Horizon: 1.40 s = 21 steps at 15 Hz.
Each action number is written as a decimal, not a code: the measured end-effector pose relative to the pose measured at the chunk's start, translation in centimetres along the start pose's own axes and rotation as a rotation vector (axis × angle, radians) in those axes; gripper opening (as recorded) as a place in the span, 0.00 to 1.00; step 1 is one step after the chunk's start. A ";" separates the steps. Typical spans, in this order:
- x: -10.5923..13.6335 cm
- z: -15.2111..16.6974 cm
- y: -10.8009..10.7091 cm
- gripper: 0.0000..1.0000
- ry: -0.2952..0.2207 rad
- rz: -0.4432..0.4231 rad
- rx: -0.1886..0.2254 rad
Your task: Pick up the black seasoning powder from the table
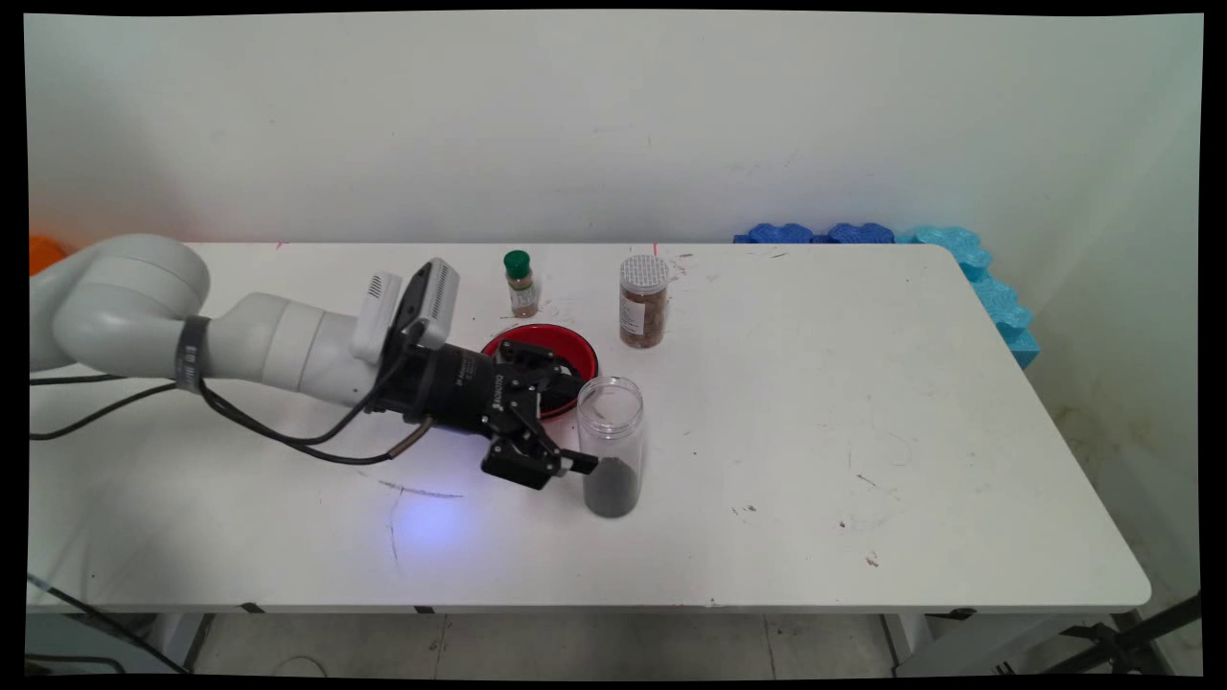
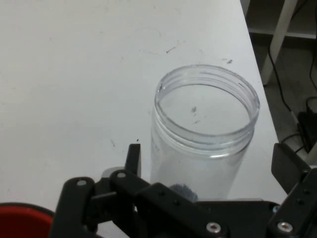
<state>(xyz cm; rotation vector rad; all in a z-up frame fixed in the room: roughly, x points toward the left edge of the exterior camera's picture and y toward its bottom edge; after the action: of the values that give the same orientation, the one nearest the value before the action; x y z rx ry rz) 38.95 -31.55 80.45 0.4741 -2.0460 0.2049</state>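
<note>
A clear, lidless jar [image 1: 612,436] with a dark layer at its bottom stands upright near the middle of the table. My gripper [image 1: 575,424] reaches in at a downward slant from the left and straddles the jar's middle to upper part. One finger is in front of it and the other behind. In the hand view the jar [image 2: 198,144] rises between the two fingers [image 2: 132,157], with a narrow gap on each side. The gripper [image 2: 208,166] is open and holds nothing. A red bowl [image 1: 551,337] lies just behind the hand, partly hidden by it.
A small green-capped bottle [image 1: 520,285] and a white-lidded jar of brown contents [image 1: 643,302] stand behind the bowl. Blue foam pieces [image 1: 959,251] line the table's far right corner. The table edge [image 2: 257,99] is close to the jar in the hand view.
</note>
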 end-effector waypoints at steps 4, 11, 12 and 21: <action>-0.2 1.1 -0.3 1.00 -0.004 0.028 0.006; -0.4 2.5 -0.6 1.00 -0.007 0.059 0.008; -0.4 2.7 -0.6 1.00 -0.006 0.062 0.007; -0.4 3.7 -0.8 1.00 -0.013 0.066 0.009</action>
<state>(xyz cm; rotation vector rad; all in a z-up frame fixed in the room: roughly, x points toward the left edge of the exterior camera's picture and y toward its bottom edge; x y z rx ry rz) 36.48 -33.43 78.24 0.4149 -2.0762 0.2521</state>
